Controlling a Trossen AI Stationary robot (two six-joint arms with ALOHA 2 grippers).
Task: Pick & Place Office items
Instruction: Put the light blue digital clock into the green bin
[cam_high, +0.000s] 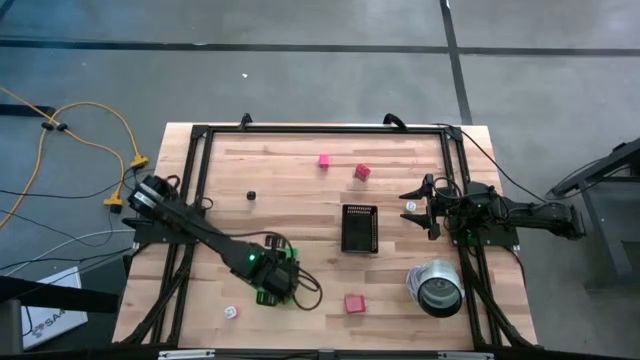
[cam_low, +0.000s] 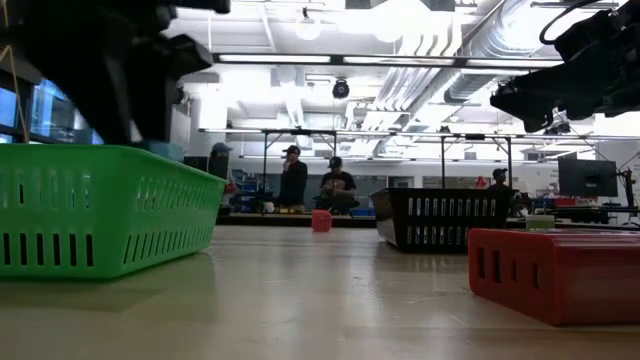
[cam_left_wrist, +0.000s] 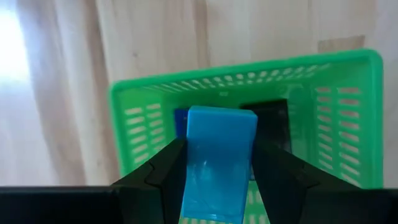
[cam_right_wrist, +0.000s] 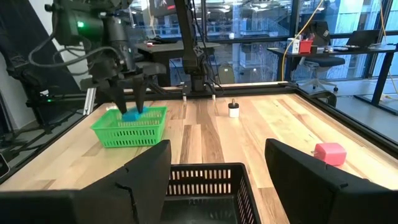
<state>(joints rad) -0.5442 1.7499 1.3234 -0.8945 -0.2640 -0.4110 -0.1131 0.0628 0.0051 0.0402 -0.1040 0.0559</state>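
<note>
One light blue block (cam_left_wrist: 219, 163) clamped in left gripper (cam_left_wrist: 214, 171) above green tray (cam_left_wrist: 348, 87).
Right gripper (cam_right_wrist: 217, 168) spread, idle beside black basket (cam_right_wrist: 205, 186); pink blocks (cam_high: 324, 160), red block (cam_high: 361, 172) left on surface (cam_high: 300, 200).

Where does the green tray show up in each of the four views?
High view: green tray near the table's front edge, left of centre, mostly under the left gripper.
Low view: large at the left.
Left wrist view: centre, behind the light blue block held between the fingers.
Right wrist view: left of centre.
Shared landmark: the green tray.
</note>
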